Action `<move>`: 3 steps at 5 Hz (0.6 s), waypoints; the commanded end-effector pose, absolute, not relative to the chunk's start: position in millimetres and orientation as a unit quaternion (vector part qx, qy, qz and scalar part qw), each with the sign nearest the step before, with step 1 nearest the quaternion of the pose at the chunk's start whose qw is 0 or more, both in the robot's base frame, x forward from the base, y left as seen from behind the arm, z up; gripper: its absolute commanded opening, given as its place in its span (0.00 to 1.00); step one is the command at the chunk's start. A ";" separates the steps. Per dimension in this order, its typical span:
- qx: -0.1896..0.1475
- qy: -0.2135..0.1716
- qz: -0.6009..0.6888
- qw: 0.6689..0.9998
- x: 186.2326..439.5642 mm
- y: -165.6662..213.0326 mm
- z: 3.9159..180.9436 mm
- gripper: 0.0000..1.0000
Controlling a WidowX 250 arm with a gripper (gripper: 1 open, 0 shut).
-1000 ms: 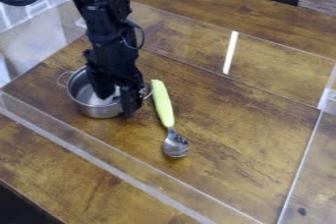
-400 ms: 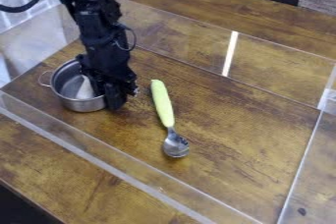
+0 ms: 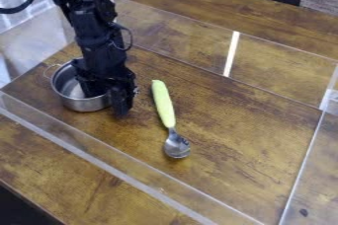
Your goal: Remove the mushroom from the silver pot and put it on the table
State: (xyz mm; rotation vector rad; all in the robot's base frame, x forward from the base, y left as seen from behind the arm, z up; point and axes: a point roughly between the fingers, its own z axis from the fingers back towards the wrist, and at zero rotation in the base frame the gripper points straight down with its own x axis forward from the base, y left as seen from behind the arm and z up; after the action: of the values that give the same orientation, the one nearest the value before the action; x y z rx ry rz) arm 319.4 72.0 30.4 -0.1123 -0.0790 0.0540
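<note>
The silver pot (image 3: 73, 87) stands on the left of the wood-plank table (image 3: 238, 111), and a pale bit of the mushroom shows inside. My gripper (image 3: 119, 99) points straight down at the pot's right rim, one dark finger reaching inside the pot, the other outside its right wall. The arm's black body covers the rim there. Most of the mushroom is hidden by the gripper. The fingers show apart, astride the pot's right rim.
A spoon with a yellow-green handle (image 3: 162, 104) and silver bowl (image 3: 177, 148) lies just right of the gripper. Clear acrylic walls (image 3: 232, 53) edge the table on all sides, with a low front wall near the bottom left.
The pot has slid left and a little back across the table. The arm and gripper shifted left with it, staying at its right rim.
</note>
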 end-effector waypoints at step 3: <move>-0.080 -0.070 0.005 0.994 325.1 51.5 65.2 1.00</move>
State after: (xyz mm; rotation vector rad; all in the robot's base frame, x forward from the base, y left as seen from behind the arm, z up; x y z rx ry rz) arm 317.9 53.6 47.5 -0.1732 -0.0844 0.0289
